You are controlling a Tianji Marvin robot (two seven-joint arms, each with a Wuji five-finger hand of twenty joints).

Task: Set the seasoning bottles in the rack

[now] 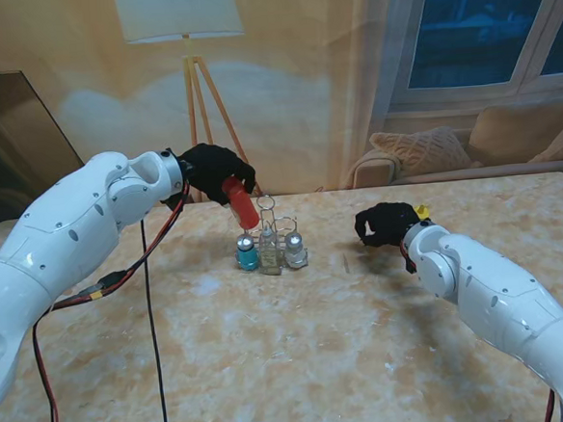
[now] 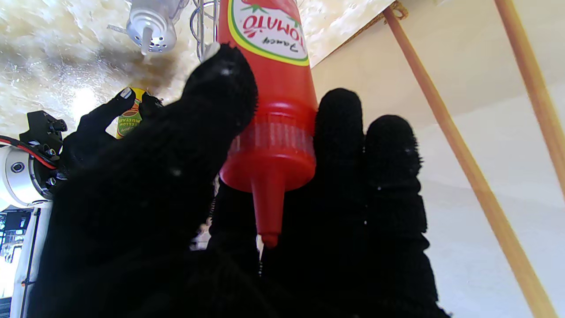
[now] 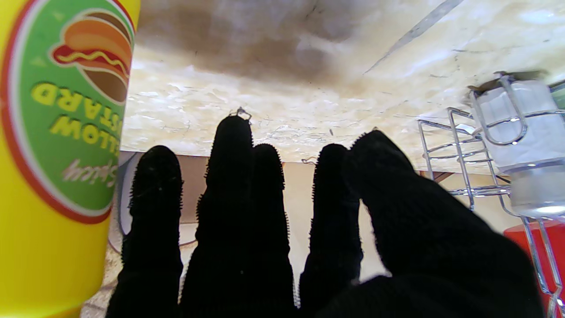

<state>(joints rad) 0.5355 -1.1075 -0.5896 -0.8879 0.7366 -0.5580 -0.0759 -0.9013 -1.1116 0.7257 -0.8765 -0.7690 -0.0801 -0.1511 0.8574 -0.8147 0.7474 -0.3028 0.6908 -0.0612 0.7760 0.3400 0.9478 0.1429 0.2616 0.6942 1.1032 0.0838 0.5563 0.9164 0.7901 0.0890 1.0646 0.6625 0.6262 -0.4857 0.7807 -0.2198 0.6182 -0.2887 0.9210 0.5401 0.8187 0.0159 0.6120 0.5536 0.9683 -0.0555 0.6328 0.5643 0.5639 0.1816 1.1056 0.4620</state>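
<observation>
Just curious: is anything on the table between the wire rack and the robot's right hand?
No, from the stand camera only bare marble table separates rack from right hand.

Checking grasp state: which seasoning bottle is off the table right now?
The red tomato bottle, gripped in the left hand above the rack; the others stand in the rack or on the table.

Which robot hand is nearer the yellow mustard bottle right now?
Right. The right robot hand sits right beside the yellow mustard bottle; the left robot hand is across the table, holding the ketchup bottle over the rack.
</observation>
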